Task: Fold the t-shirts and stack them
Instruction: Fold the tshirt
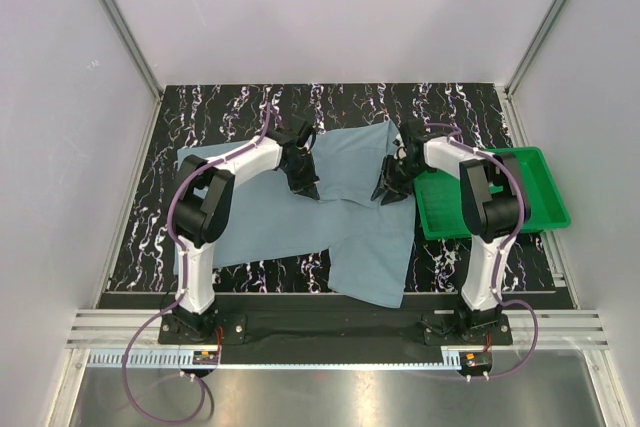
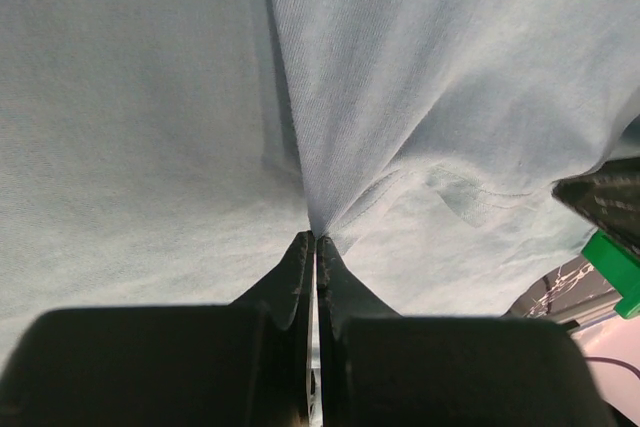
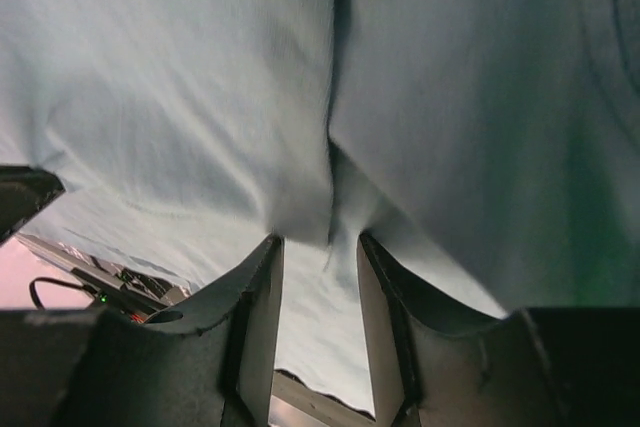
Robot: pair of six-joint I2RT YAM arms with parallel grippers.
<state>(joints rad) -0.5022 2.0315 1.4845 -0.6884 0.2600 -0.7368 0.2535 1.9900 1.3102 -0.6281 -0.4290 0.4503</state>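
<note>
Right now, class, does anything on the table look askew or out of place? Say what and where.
The t-shirt lies crooked and rumpled, with its near corner lapping over the table's front edge. The left end effector pinches a ridge of the cloth. Nothing looks spilled or damaged.

The shirt [image 3: 180, 87] fills nearly the whole frame, soft blue-grey cloth drawn into long creases that run down into a bunched pleat. The pleat hangs at the tips of the right gripper [image 3: 318, 242], whose two black fingers [image 3: 255, 317] stand apart with the fold between them (it touches the tip nearer the cable; whether it meets the other is hard to tell). Below the cloth's edge at lower left are a black cable [image 3: 60, 285] and a small green light [image 3: 101, 298]. A dark shape [image 3: 22, 197] cuts in at the left border.
</note>
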